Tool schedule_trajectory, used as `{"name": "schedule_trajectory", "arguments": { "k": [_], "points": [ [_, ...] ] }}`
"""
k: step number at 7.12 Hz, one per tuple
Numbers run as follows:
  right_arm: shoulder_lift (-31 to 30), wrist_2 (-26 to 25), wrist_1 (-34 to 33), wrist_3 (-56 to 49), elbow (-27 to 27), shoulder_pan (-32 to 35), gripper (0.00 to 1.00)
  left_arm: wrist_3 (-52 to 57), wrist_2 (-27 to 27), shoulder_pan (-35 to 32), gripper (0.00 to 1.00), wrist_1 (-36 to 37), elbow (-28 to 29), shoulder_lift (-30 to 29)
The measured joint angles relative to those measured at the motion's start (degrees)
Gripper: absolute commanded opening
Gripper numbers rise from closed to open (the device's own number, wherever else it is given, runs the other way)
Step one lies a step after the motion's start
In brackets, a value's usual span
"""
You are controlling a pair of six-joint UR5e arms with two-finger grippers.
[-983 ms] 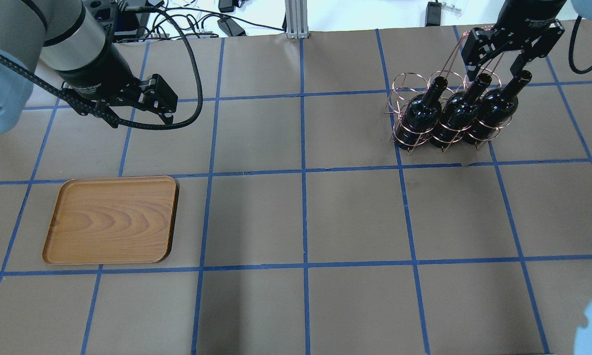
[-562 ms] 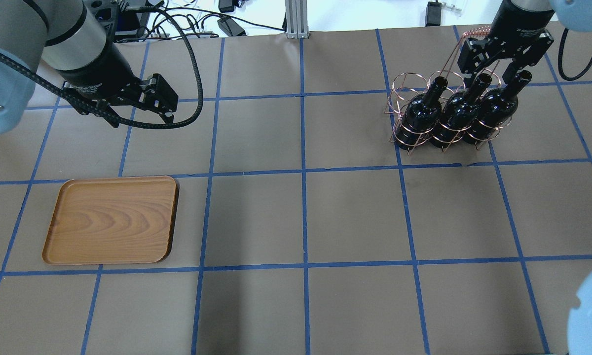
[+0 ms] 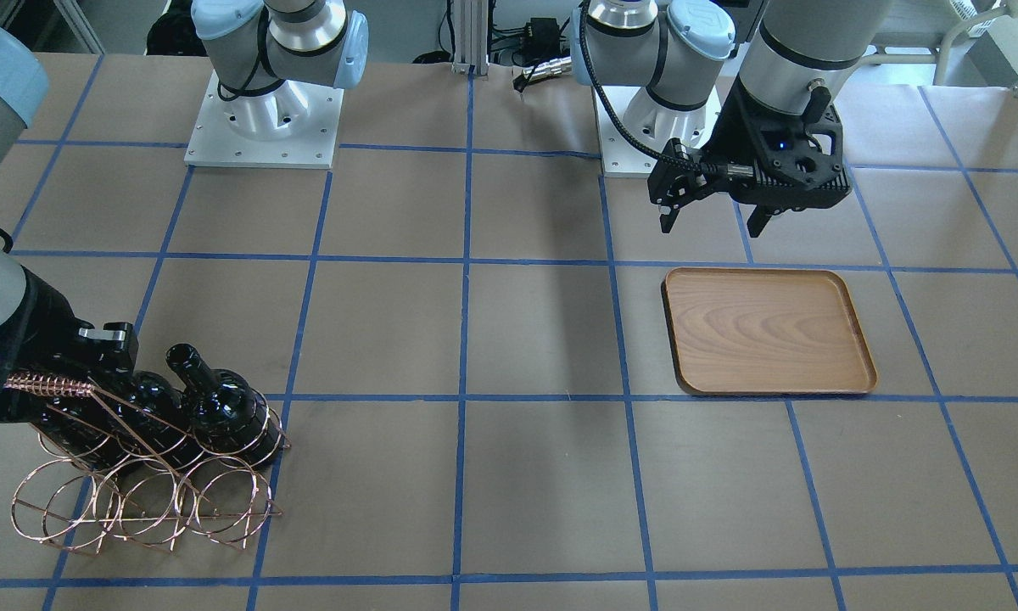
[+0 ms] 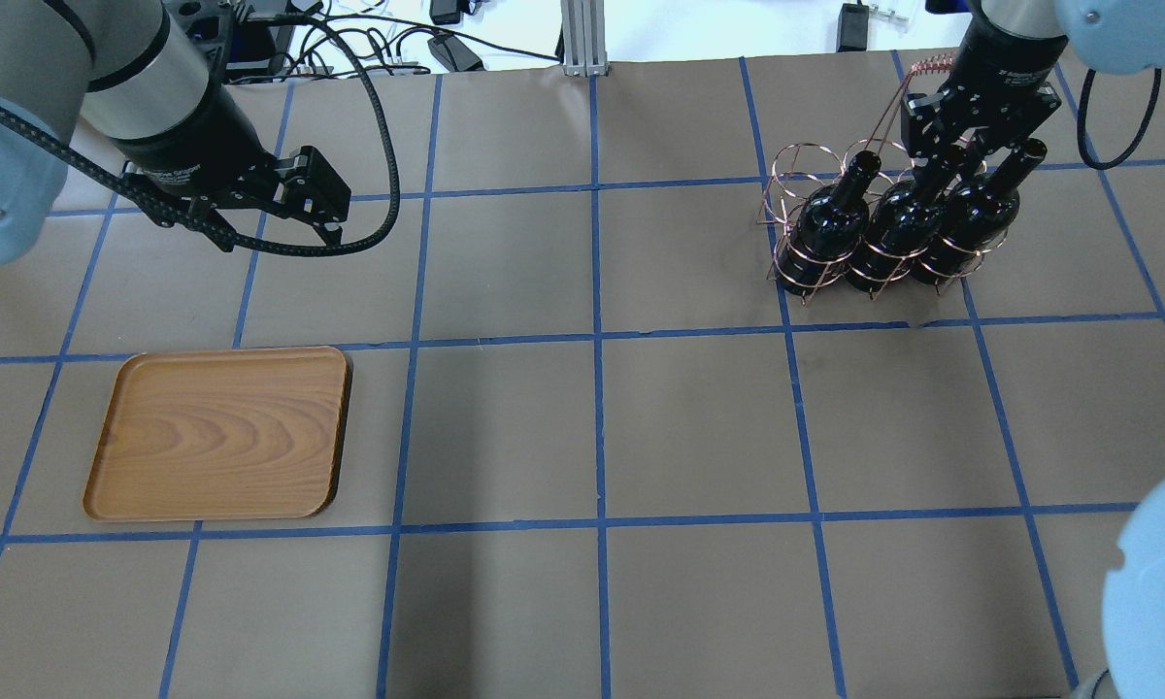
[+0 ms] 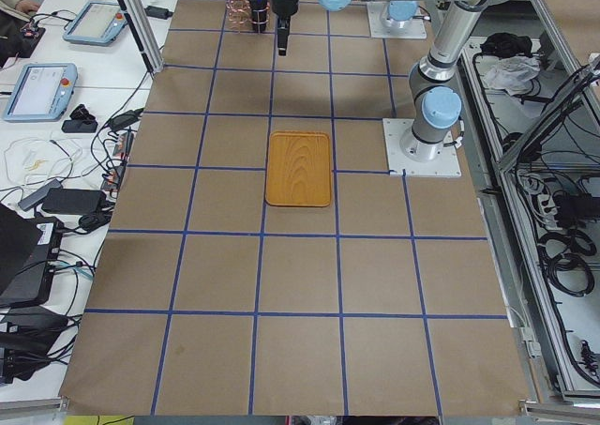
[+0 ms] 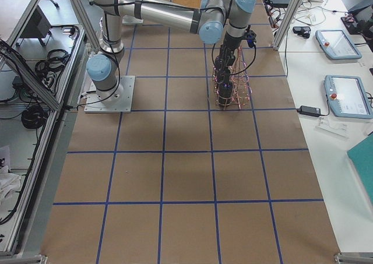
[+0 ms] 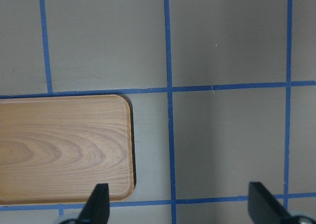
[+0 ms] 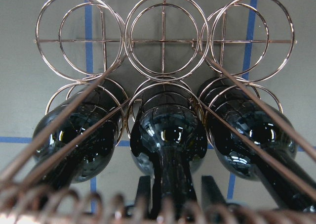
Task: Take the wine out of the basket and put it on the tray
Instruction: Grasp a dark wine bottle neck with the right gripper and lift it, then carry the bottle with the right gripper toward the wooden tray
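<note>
The wine, a near-black glossy glass bottle with a slim neck (image 4: 901,236), stands upright in the middle of three ring slots. It is held in a copper-coloured wire basket of round rings (image 8: 164,41) on the far right part of the brown-papered, blue-taped worktop (image 4: 699,427). Its long axis is vertical: base on the worktop, neck pointing straight up, so the right wrist view looks down on its rounded shoulders. Two matching dark bottles stand just beside it in the same row, one on the robot's left (image 4: 823,231) and one on its right (image 4: 973,218), both also neck-up. All three sit in the row of rings on the robot's side. The second row of rings lies on the operators' side, and the coiled-wire handle bar (image 3: 47,386) rises over the basket.

The right tool (image 8: 177,200) is down at the middle bottle's neck, under the handle. Its dark fingers (image 8: 212,197) stand close on either side of the neck, set narrow. I cannot tell whether the pads press on the glass.

The flat rectangular brown wooden tray with rounded corners (image 4: 218,432) lies on the robot's left half of the worktop, well apart from the basket. The left tool (image 4: 322,212) hangs above bare worktop beyond the tray's far edge. Its fingers are spread wide and grip nothing. In its wrist view, one corner of the tray sits near one fingertip (image 7: 98,204).
</note>
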Motion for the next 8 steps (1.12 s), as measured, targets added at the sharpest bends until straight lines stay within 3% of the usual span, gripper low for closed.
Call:
{"name": "schedule_trajectory", "arguments": {
  "k": [4, 6, 8],
  "points": [
    [-1.5, 0.1, 1.9, 0.3, -2.5, 0.2, 0.23, -0.1, -0.1, 0.0, 1.0, 0.1, -0.4, 0.0],
    [-5.2, -0.2, 10.3, 0.4, -8.4, 0.3, 0.23, -0.1, -0.1, 0.2, 1.0, 0.3, -0.5, 0.2],
    [-10.4, -0.4, 16.1, 0.5, -10.4, 1.0, 0.21, 0.1, 0.0, 0.4, 1.0, 0.2, -0.5, 0.3]
  ]
}}
